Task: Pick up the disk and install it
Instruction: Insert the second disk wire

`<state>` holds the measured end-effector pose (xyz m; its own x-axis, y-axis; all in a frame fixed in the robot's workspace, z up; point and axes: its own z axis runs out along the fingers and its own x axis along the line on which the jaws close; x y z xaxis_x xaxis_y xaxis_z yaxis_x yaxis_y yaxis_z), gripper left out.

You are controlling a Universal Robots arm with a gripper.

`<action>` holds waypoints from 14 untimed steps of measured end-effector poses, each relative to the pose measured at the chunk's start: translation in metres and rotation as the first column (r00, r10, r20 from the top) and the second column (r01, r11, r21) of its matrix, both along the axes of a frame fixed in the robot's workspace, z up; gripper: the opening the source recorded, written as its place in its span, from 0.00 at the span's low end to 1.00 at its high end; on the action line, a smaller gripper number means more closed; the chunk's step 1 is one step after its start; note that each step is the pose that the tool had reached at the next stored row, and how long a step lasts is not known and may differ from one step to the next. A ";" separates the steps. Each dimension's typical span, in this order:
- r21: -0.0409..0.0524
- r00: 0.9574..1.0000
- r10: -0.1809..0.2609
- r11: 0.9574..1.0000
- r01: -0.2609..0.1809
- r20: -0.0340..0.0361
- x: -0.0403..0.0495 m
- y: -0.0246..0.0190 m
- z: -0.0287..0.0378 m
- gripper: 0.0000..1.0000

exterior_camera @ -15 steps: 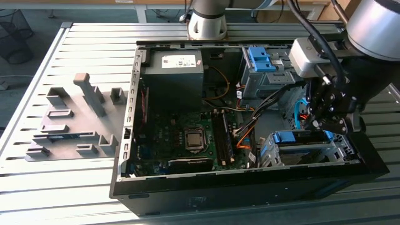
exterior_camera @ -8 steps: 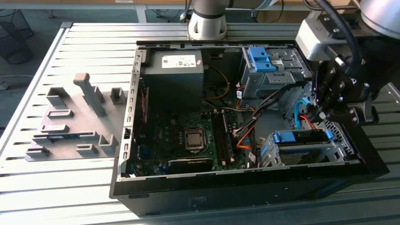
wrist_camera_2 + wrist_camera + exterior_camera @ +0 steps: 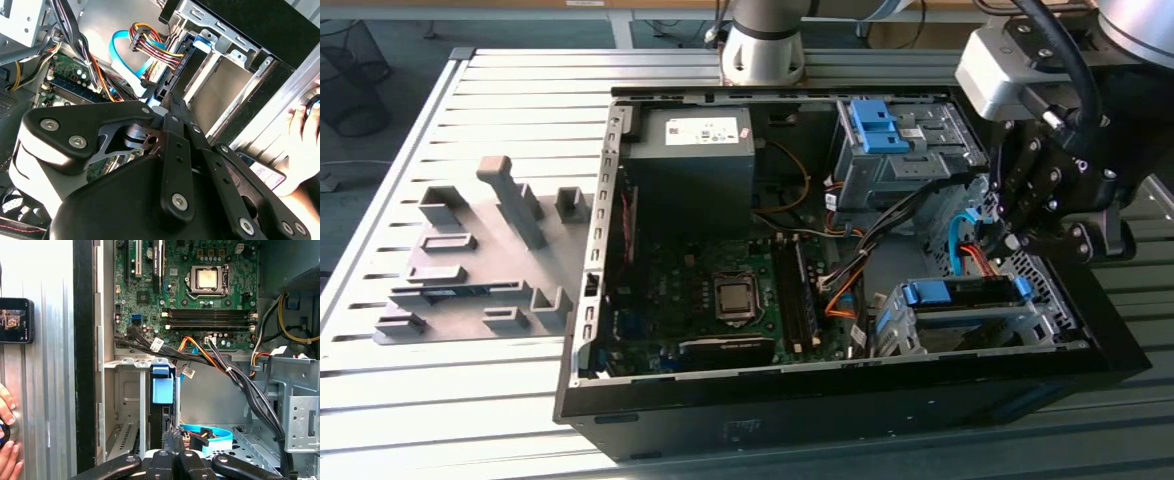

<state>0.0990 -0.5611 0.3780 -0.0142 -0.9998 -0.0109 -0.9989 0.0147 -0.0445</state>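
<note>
Silver disk [image 3: 958,326]: seen seated in the lower drive cage [image 3: 897,318] of the open computer case [image 3: 594,300], at the exterior view's right; its blue carrier frame [image 3: 967,292] is shown along the upper edge. In the first wrist view the disk [image 3: 157,415] is seen edge-on inside the cage, blue tab [image 3: 162,385] outward.
Gripper [image 3: 1014,245]: positioned just above the blue frame, inside the case. Fingers [image 3: 172,107] are seen pressed together with nothing between them; in the first wrist view the gripper [image 3: 175,437] is placed just beside the disk's edge. Contact cannot be told.
Cables: an orange-and-black bundle [image 3: 210,355] and a flat blue cable [image 3: 125,55] are routed near the cage.
Motherboard [image 3: 720,290]: exposed in the middle of the case; the grey power-supply box [image 3: 694,150] is mounted beyond it.
Upper cage: a second blue latch [image 3: 874,125] is noted.
Table [image 3: 494,400]: slatted metal; a grey fixture plate [image 3: 474,260] is laid beside the case.
Person: a hand [image 3: 7,440] is rested on the table outside the case wall.
</note>
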 end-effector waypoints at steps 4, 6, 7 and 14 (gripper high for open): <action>0.000 1.000 0.000 1.000 0.000 0.000 -0.0001 0.0000 0.0002 0.11; 0.000 1.000 0.000 1.000 0.000 0.000 -0.0002 0.0005 0.0010 0.11; 0.000 1.000 0.000 1.000 0.000 0.000 -0.0003 0.0010 0.0015 0.11; -0.002 1.000 0.000 1.000 0.000 -0.002 -0.0006 0.0093 0.0062 0.11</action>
<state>0.0984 -0.5517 0.3841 -0.0142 -0.9999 -0.0088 -0.9990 0.0145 -0.0426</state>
